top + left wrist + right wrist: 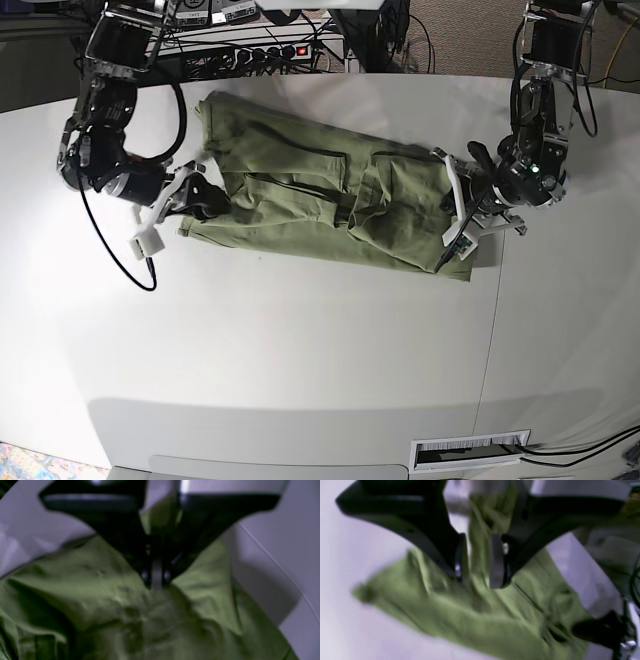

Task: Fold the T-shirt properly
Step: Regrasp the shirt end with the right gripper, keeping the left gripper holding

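The olive-green T-shirt [310,190] lies crumpled in a long band across the far half of the white table [300,360]. My right gripper [205,200] is at the shirt's left end in the base view. In the right wrist view the gripper [478,577] is partly open around a raised fold of the shirt [482,620]. My left gripper [452,205] is at the shirt's right end. In the left wrist view the gripper [157,580] is pinched shut on the bunched shirt [87,585]. The neck label is hidden.
A power strip with a red switch [265,52] and cables lie behind the table's far edge. A seam [495,310] runs down the table's right part. A slotted vent [470,452] sits near the front edge.
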### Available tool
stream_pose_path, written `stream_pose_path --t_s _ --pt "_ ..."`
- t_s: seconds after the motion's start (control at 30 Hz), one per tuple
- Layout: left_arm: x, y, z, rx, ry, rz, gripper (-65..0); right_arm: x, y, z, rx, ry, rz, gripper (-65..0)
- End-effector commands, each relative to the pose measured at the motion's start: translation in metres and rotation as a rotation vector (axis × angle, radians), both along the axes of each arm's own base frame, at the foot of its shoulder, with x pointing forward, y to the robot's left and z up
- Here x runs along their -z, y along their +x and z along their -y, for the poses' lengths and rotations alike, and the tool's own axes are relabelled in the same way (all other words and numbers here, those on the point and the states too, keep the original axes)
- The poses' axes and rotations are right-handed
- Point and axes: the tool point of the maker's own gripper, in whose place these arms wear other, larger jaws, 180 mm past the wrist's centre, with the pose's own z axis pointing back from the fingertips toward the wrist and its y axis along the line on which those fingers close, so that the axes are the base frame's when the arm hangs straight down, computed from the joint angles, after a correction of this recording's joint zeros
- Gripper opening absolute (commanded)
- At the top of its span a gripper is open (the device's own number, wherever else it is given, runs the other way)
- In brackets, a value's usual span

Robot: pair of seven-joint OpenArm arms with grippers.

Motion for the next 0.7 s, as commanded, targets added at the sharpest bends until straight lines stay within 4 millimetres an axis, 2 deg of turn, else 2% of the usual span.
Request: stream_pose_path --t_s 0.0,0.1,0.13,0.3,0.4,0.53,0.67 --pt "-0.011 0.009 -0.001 0.003 -0.007 0.042 -65.0 -0.007 0.003 0.006 -0.002 -0.008 0.025 -48.2" --pt "-0.012 0.010 -0.001 0.003 -0.010 0.047 -65.0 -0.001 -0.008 0.018 -0.004 -0.044 -0.005 -38.1" --pt "-0.011 0.010 -0.001 0.003 -0.010 0.046 -65.0 0.002 -0.012 0.021 -0.005 -0.053 -0.016 -36.6" --pt "-0.011 0.010 -0.001 0.003 -0.010 0.046 -65.0 0.014 -0.028 0.022 -0.007 -0.060 -0.064 -36.2" --pt "-0.012 0.010 0.000 0.003 -0.011 0.047 -65.0 0.017 -0.027 0.021 0.000 -0.068 -0.060 -36.2" --pt "-0.012 0.010 -0.001 0.003 -0.011 0.047 -65.0 0.021 -0.023 0.011 -0.018 -0.083 -0.038 -36.2" --pt "-0.011 0.010 -0.001 0.003 -0.010 0.047 -65.0 0.028 -0.022 -0.009 -0.046 -0.082 -0.027 -36.2"
